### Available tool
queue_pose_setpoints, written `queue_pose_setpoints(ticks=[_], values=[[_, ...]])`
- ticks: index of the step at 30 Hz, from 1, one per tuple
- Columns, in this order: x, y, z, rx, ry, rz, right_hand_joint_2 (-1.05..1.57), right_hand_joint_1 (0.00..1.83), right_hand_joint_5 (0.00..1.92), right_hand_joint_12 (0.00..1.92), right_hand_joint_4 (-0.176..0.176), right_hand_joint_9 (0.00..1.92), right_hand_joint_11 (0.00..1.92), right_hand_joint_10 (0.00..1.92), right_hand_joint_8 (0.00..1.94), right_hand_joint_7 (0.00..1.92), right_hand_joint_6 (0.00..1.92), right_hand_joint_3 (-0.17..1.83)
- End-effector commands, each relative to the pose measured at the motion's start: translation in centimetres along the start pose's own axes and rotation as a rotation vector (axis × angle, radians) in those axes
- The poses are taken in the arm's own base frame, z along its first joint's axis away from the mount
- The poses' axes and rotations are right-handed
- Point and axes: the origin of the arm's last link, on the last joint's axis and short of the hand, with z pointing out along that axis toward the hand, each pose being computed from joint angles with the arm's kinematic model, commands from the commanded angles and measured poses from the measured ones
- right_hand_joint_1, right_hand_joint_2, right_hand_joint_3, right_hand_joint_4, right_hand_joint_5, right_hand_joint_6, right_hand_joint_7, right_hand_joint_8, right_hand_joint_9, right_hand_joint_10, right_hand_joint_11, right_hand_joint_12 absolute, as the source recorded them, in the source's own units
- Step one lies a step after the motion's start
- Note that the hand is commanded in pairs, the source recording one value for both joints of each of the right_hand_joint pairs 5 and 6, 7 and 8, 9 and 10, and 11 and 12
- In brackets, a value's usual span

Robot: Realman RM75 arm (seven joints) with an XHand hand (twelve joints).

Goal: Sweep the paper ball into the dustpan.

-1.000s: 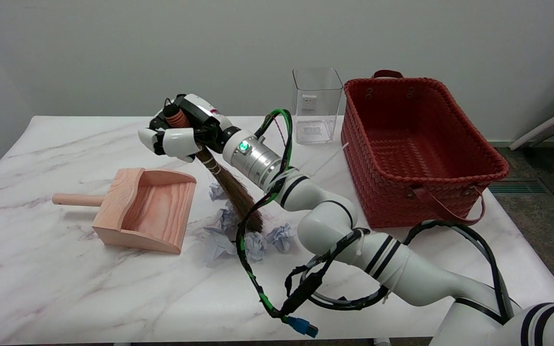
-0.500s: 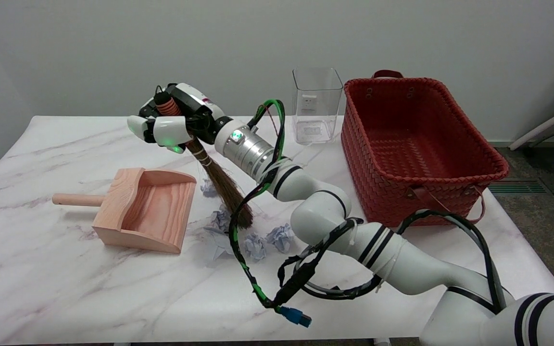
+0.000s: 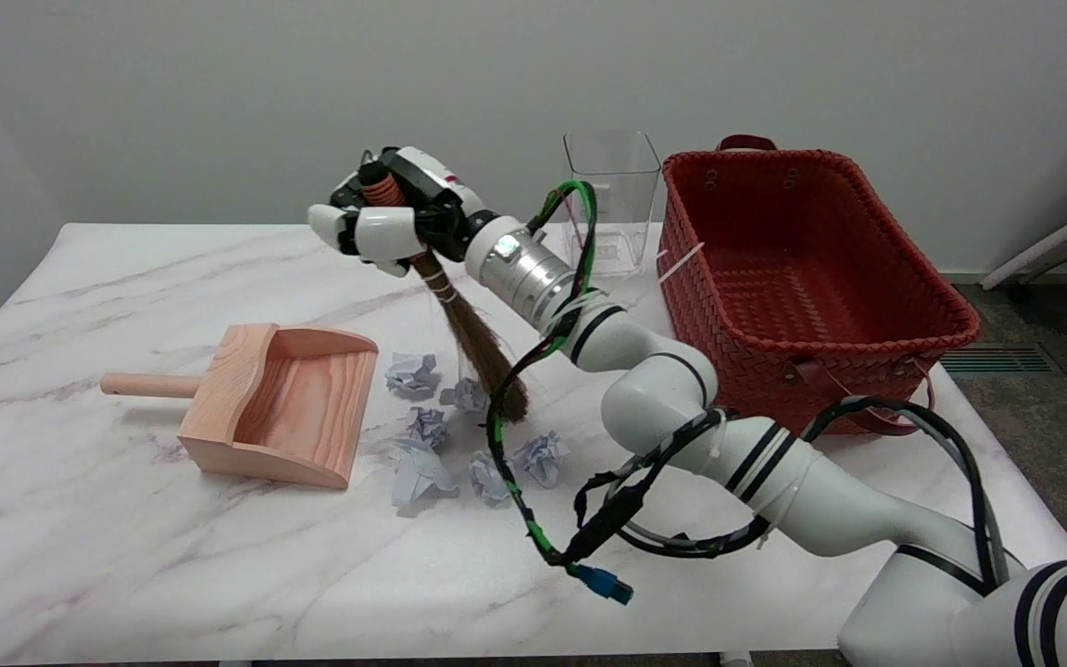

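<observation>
We have the right hand (image 3: 383, 225) up above the far middle of the table (image 3: 80, 519), fingers wrapped round the handle of a small broom (image 3: 473, 338), and the broom slants down and to the right from that grip. Its dark bristle tip sits right among the paper balls, though we cannot tell whether it touches the table or hangs just above it.

The paper balls themselves lie in a loose cluster just right of the dustpan (image 3: 279, 403). One paper ball (image 3: 411, 374) sits close to the dustpan's open side, with others strewn nearer to us. None is in the dustpan yet.

Now, how will these handle? We judge them very light, soft and springy: crumpled paper that skips or rolls away under a hard flick. So we do not take hold of them at all; the bristles do the work. We would meet each ball on its right side, low down, and push leftward in short gentle strokes.

The wooden dustpan looks stiff but is not held down, so a firm shove could slide it away to the left.
</observation>
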Motion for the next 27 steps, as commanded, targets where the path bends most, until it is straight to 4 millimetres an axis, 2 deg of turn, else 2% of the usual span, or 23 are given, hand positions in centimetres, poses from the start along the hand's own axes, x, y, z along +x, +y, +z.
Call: queue_pose_setpoints(ticks=[1,7,12,20,27], values=[[7.4,2.3,-3.3,-0.081,0.094,-0.125,1.24,1.05,1.92,1.84,0.000,1.92,1.84,1.92,1.92,1.92,1.92,1.17],[8.5,5.1,-3.8,-0.159,0.118,-0.127,1.24,1.06,1.92,1.83,0.000,1.92,1.83,1.92,1.92,1.92,1.92,1.16],[7.9,7.0,-3.8,-0.209,0.113,-0.102,1.24,1.06,1.92,1.83,0.000,1.92,1.83,1.92,1.92,1.92,1.92,1.15],[4.6,7.9,-3.2,-0.212,0.082,-0.040,1.24,1.06,1.92,1.83,0.000,1.92,1.83,1.92,1.92,1.92,1.92,1.15],[-0.1,8.1,-1.6,-0.213,0.037,0.047,1.24,1.06,1.92,1.83,0.000,1.92,1.83,1.92,1.92,1.92,1.92,1.15]])
